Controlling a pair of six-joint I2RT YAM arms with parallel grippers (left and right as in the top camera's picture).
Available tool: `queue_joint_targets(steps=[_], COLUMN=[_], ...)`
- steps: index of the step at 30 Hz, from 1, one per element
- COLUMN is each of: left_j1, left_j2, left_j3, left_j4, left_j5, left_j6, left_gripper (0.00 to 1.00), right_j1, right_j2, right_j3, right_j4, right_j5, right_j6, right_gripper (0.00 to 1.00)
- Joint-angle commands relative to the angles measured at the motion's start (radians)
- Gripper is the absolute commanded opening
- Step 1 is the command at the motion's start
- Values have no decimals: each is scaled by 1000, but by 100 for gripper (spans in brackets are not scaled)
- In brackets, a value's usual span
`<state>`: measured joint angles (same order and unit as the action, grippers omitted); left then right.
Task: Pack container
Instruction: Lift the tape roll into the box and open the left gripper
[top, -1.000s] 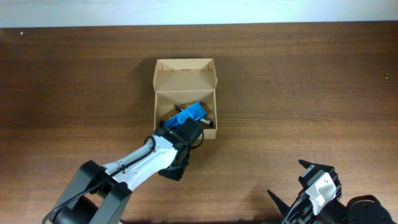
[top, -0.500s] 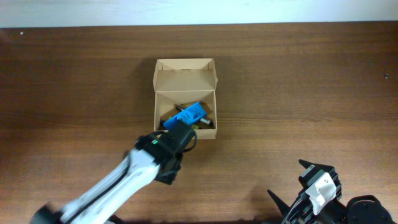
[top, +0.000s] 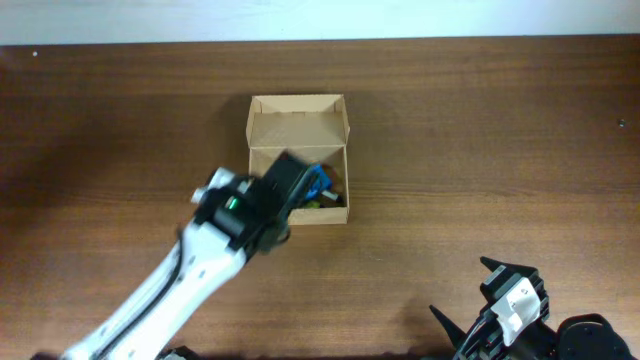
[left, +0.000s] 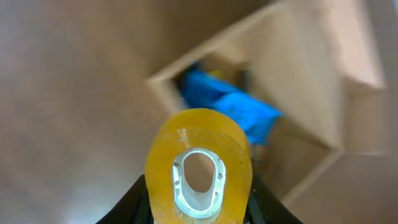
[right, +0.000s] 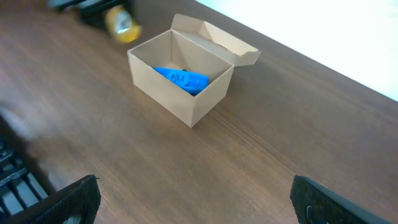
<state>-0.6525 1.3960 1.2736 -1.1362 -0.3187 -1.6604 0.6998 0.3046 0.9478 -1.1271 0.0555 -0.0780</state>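
**A:** What is closest to the robot's side?

**B:** The right end effector (right: 199, 205). It is high over the near right corner of the brown wooden worktop (top: 480, 150). Its two fingers are spread wide, with nothing between them.

**A:** And the left one?

**B:** The left end effector (left: 199, 199) is farther in, at the end of the white arm. It is pinching a roll of yellow tape (left: 199, 165); one dark finger shows on each side of the roll. From above, it hangs over the near left corner of the box (top: 297, 128).

**A:** Where is the box exactly?

**B:** It stands around the middle of the worktop, a little toward the far edge, well apart from the right end effector. It is open.

**A:** What is inside?

**B:** A blue case (right: 181, 79) lies on the bottom, tilted. Some small dark things are beside it, but they are too small to name.

**A:** And the lid?

**B:** The lid flap (right: 217, 38) stands up at the far side of the box, bent a little back.
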Motion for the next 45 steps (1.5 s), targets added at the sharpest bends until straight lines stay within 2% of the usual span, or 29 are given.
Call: queue_joint_targets(steps=[1,8,11,17,21,22,23,24,30,31,38,45], left_j1=[31,98,114,130,130,130,130,130,130,130,130,132], left_j2=[169,421,495,581,605,608,608,608,608,608,600,504], left_j3=[198,399,423,423,423,423,423,423,423,423,425,483], left_j4=[-1,10,29,39,39,39,40,40,40,39,40,39], left_j5=[-56,24,75,150,166,166,166,166,166,166,167,183], left_j6=[224,402,464,503,515,515,515,515,515,515,515,679], left_gripper=[30,35,35,35,36,38,46,49,52,57,58,60], right_j1=[0,0,0,0,0,0,0,0,0,0,0,0], right_j2=[0,0,0,0,0,0,0,0,0,0,0,0], right_j3=[-2,-2,-2,-2,-2,-2,-2,-2,-2,-2,-2,-2], right_j4=[3,3,3,3,3,3,3,3,3,3,3,3], right_j5=[9,9,9,9,9,9,9,9,9,9,9,9], right_j6=[8,8,8,8,8,8,8,8,8,8,8,8], right_gripper=[99,99,99,99,99,99,99,99,99,99,99,99])
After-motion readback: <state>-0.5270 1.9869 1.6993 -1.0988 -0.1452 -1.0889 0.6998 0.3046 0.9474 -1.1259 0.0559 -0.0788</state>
